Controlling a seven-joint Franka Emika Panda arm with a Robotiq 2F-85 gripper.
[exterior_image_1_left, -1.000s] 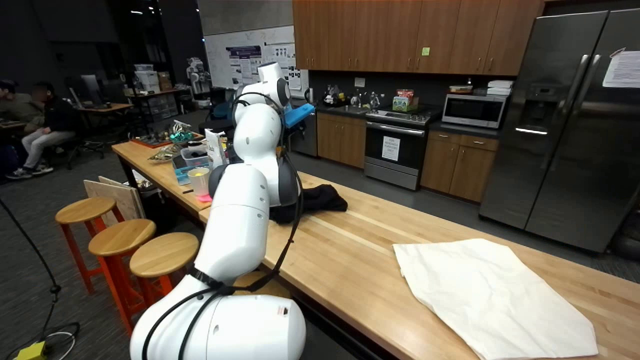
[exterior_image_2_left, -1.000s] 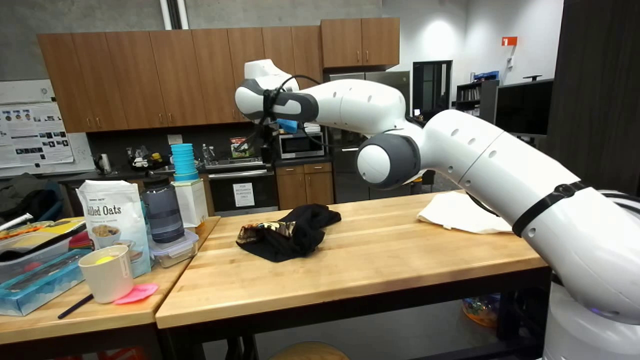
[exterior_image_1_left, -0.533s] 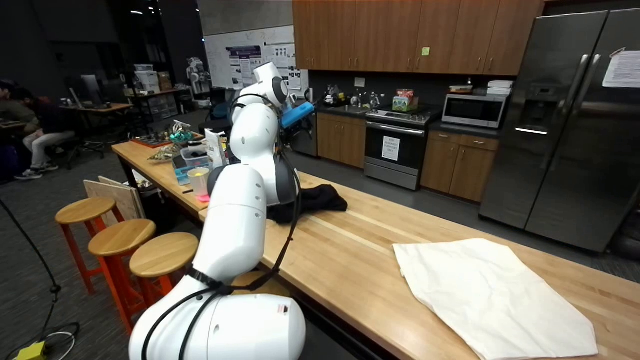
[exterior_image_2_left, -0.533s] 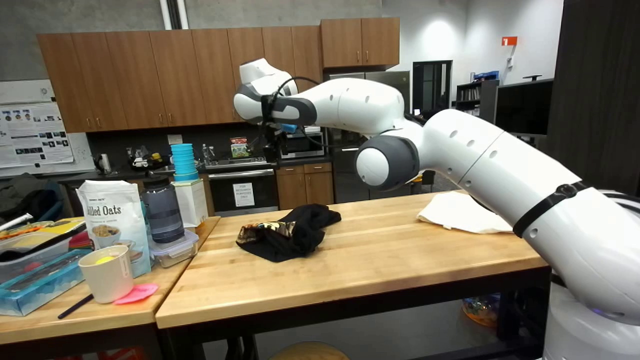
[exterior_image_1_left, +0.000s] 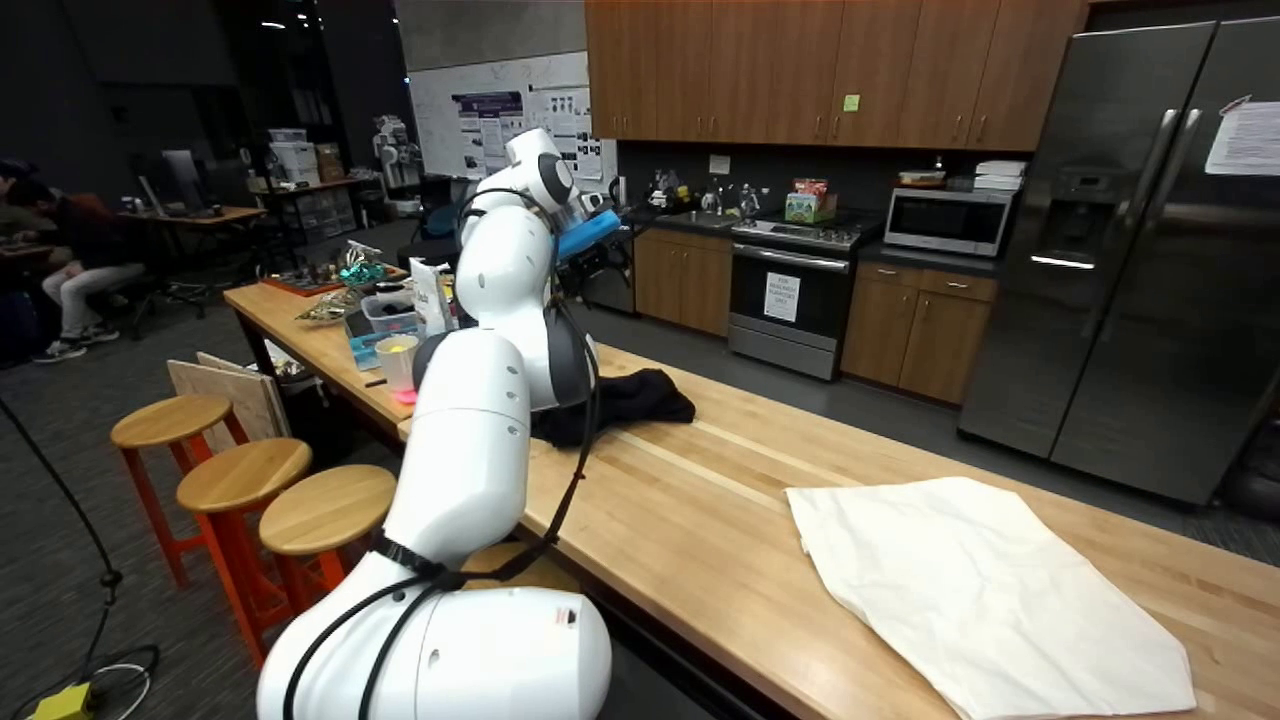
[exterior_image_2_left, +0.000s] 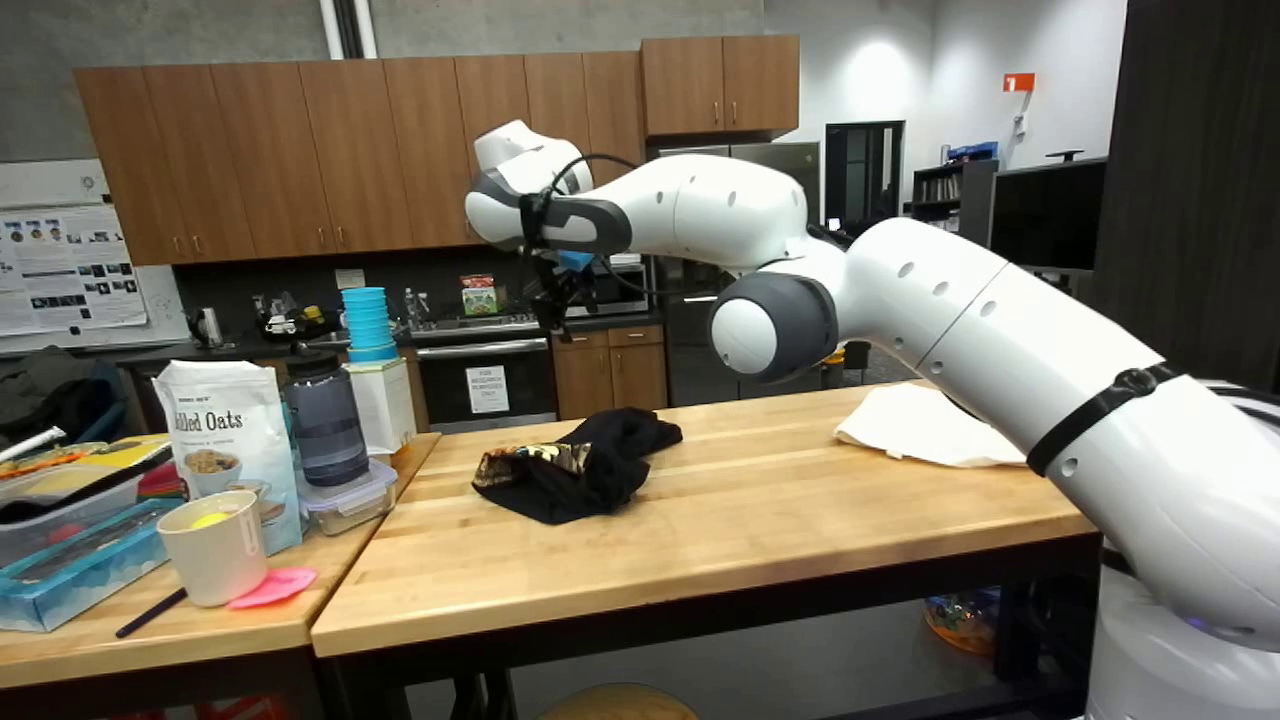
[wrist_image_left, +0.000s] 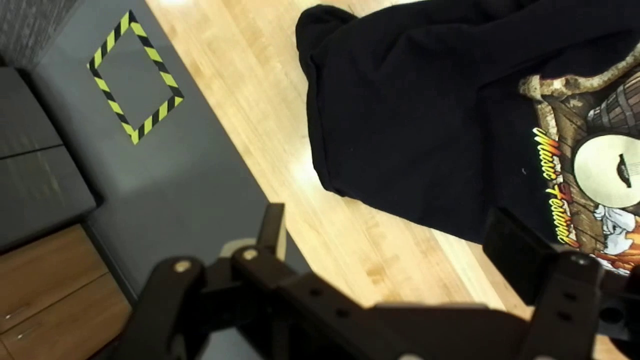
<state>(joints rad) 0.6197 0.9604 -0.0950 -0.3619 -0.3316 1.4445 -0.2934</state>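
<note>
A black shirt (exterior_image_2_left: 600, 470) lies crumpled on the wooden table in both exterior views. In the wrist view the black shirt (wrist_image_left: 405, 110) fills the upper right, with its colourful print and yellow lettering at the right edge. My gripper (wrist_image_left: 392, 237) is open, its fingers wide apart with only bare table seen between them. The right finger (wrist_image_left: 517, 255) overlaps the shirt's lower edge in that picture, but the gripper (exterior_image_2_left: 562, 300) hangs well above the shirt in an exterior view, not touching it. A white cloth (exterior_image_1_left: 985, 590) lies spread flat at the table's other end.
A side table bears an oats bag (exterior_image_2_left: 225, 440), a dark bottle (exterior_image_2_left: 325, 420), a white cup (exterior_image_2_left: 213, 548) and a pink piece (exterior_image_2_left: 272, 587). Wooden stools (exterior_image_1_left: 328, 508) stand beside the table. Oven (exterior_image_1_left: 790, 300) and fridge (exterior_image_1_left: 1090, 240) are beyond it. Two people sit far off.
The wrist has tilted and turned a little, swinging the gripper in the exterior views, and the arm has shifted slightly left. Shirt and white cloth have not moved. The seated people have shifted.
</note>
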